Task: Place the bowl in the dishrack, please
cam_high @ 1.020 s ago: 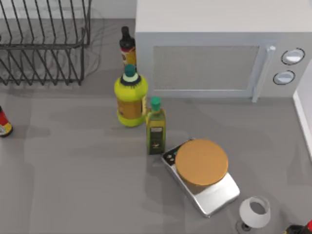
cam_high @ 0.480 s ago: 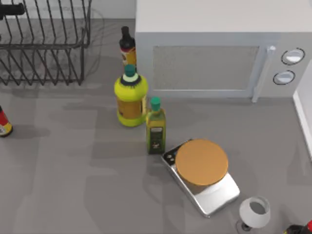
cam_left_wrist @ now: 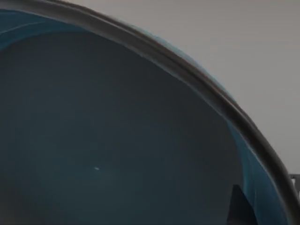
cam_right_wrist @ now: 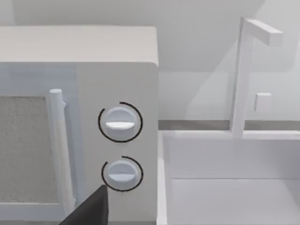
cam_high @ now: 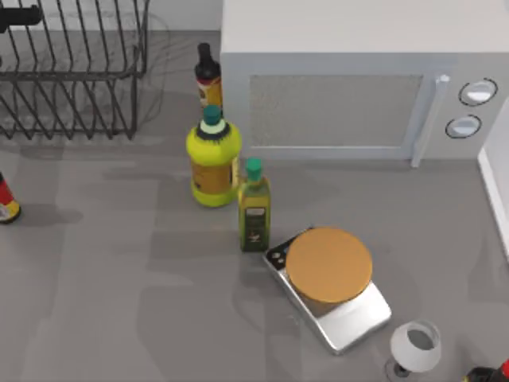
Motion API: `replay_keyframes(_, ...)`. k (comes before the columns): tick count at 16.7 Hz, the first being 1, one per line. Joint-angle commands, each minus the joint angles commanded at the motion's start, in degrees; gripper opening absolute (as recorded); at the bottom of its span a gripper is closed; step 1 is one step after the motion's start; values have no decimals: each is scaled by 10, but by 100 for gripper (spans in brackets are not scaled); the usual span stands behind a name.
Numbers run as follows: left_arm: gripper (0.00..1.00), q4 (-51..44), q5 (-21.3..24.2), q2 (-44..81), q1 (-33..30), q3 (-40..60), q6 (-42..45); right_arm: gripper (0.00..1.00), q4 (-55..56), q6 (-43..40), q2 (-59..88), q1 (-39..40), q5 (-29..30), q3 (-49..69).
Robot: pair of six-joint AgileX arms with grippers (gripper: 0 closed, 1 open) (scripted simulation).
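Close before the left wrist, the bowl (cam_left_wrist: 117, 140) shows grey-blue inside, dark-rimmed; fingers' state unclear.

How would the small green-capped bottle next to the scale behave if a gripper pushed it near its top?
The green-capped bottle is tall and narrow on a small base, so a high push would probably tip it rather than slide it. It stands close to the yellow bottle and the scale, so it might knock into either. Its smooth, glossy-looking sides could be slippery to grip.

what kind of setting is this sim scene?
Most likely a kitchen counter: a microwave at the back, a wire dishrack at the back left, and a sink with a faucet beside the microwave.
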Motion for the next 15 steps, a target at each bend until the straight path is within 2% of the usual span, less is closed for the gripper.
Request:
replay_keyframes(9, 98, 0, 0, 0, 0, 0, 0, 100, 0, 0, 0, 0, 0, 0)
replay_keyframes(15, 100, 0, 0, 0, 0, 0, 0, 100, 0, 0, 0, 0, 0, 0)
